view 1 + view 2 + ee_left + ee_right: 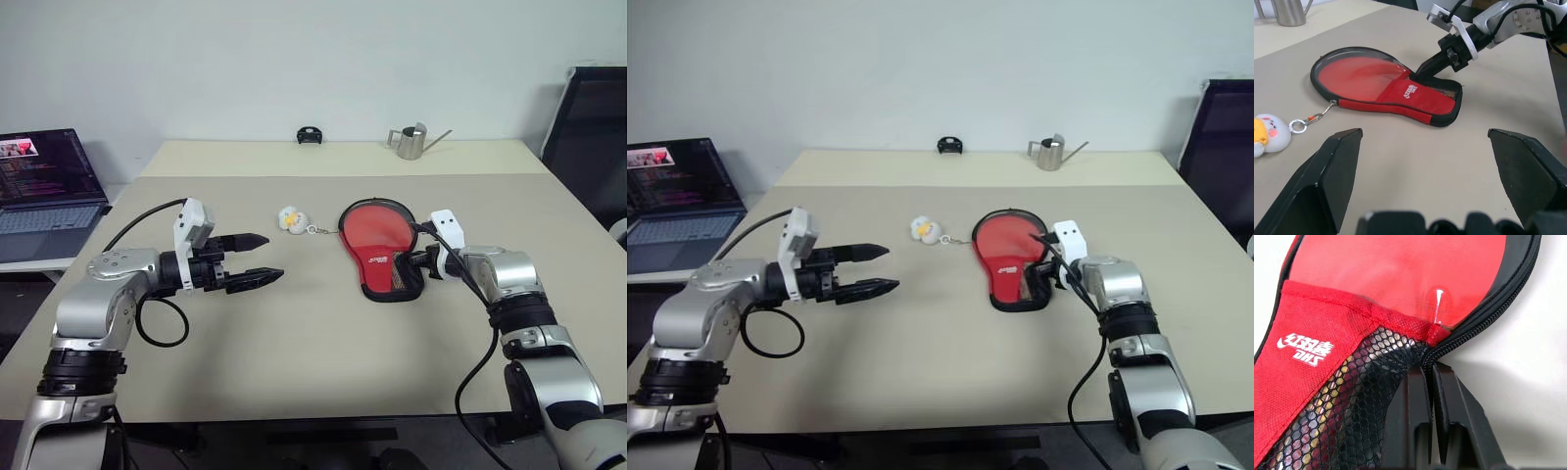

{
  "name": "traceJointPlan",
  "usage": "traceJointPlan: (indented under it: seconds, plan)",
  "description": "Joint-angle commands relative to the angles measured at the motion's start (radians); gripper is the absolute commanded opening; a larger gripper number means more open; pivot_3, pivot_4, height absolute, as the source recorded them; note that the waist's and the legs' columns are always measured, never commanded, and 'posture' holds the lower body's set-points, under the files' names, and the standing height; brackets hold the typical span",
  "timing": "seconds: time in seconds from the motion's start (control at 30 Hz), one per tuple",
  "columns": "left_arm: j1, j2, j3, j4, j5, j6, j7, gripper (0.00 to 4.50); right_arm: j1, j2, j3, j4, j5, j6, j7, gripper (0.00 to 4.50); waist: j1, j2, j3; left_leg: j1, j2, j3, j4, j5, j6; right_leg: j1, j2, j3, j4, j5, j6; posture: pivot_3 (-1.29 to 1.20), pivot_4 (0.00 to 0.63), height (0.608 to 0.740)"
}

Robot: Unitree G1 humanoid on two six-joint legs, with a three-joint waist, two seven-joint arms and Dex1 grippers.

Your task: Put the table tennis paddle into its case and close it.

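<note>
A metal watering can (411,142) and a small black object (310,135) are sitting at the table's (294,362) far edge, a laptop (44,191) is standing off to the left, and only the case's charm is lying between the left gripper and the case (382,245). The case is lying flat right of centre, long axis running near to far, round end away from the robot, its white-yellow charm (291,218) trailing left; the table tennis paddle (1400,269) is apparently lying inside behind the clear window. The left gripper (257,259) is hovering with fingers spread wide, while the right gripper (1431,377) is pressing its fingers together at the zipper edge beside the mesh pocket (1347,416).
</note>
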Motion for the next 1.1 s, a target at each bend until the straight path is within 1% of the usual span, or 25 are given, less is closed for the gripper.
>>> traceJointPlan:
  seconds: [0.03, 0.27, 0.37, 0.53, 0.73, 0.93, 1.1]
  plan:
    - [0.015, 0.029, 0.007, -0.065, -0.04, 0.02, -0.033, 4.5, 0.039, -0.008, -0.018, -0.158, 0.046, 0.097, -0.011, 0.04, 0.002, 0.0, 0.0, 0.0, 0.0, 0.0, 0.0, 0.0, 0.0, 0.0, 0.0, 0.0, 0.0, 0.0, 0.0, 0.0, 0.15, 0.74]
    - [0.066, 0.077, -0.011, -0.126, -0.062, 0.046, -0.095, 4.5, 0.16, -0.042, -0.014, -0.404, 0.1, 0.269, -0.02, 0.04, 0.009, 0.001, 0.0, -0.002, 0.0, -0.002, 0.0, -0.001, 0.002, 0.0, 0.0, -0.002, -0.003, 0.0, 0.0, 0.0, 0.15, 0.74]
    - [0.103, 0.079, -0.02, -0.184, -0.09, 0.071, -0.106, 4.5, 0.217, -0.046, -0.025, -0.509, 0.127, 0.34, -0.037, 0.04, 0.014, 0.001, 0.0, -0.002, 0.0, -0.002, 0.0, -0.001, 0.002, 0.0, 0.0, -0.002, -0.004, 0.0, 0.0, 0.0, 0.15, 0.74]
    - [0.165, 0.082, -0.049, -0.261, -0.108, 0.082, -0.115, 4.5, 0.302, -0.039, -0.056, -0.662, 0.168, 0.455, -0.072, 0.04, 0.023, 0.001, 0.0, -0.003, 0.0, -0.002, 0.0, -0.002, 0.003, 0.0, 0.0, -0.002, -0.004, 0.0, 0.0, 0.0, 0.15, 0.74]
    - [0.176, 0.091, -0.072, -0.303, -0.128, 0.088, -0.136, 4.5, 0.389, -0.014, -0.082, -0.842, 0.221, 0.593, -0.105, 0.04, 0.024, 0.001, 0.0, -0.003, 0.0, -0.003, 0.0, -0.002, 0.003, 0.001, 0.0, -0.003, -0.004, 0.0, 0.0, 0.0, 0.15, 0.74]
    - [0.181, 0.118, -0.097, -0.309, -0.115, 0.053, -0.18, 4.5, 0.454, -0.008, -0.098, -0.969, 0.262, 0.692, -0.121, 0.04, 0.024, 0.001, 0.0, -0.002, 0.0, -0.003, 0.0, -0.002, 0.003, 0.001, 0.001, -0.003, -0.004, 0.0, 0.0, 0.0, 0.15, 0.74]
    - [0.178, 0.143, -0.116, -0.301, -0.092, 0.011, -0.212, 4.5, 0.527, -0.018, -0.101, -1.05, 0.314, 0.701, -0.132, 0.04, 0.024, 0.001, 0.0, -0.002, 0.0, -0.003, 0.0, -0.002, 0.003, 0.001, 0.001, -0.003, -0.005, 0.0, 0.0, 0.0, 0.15, 0.74]
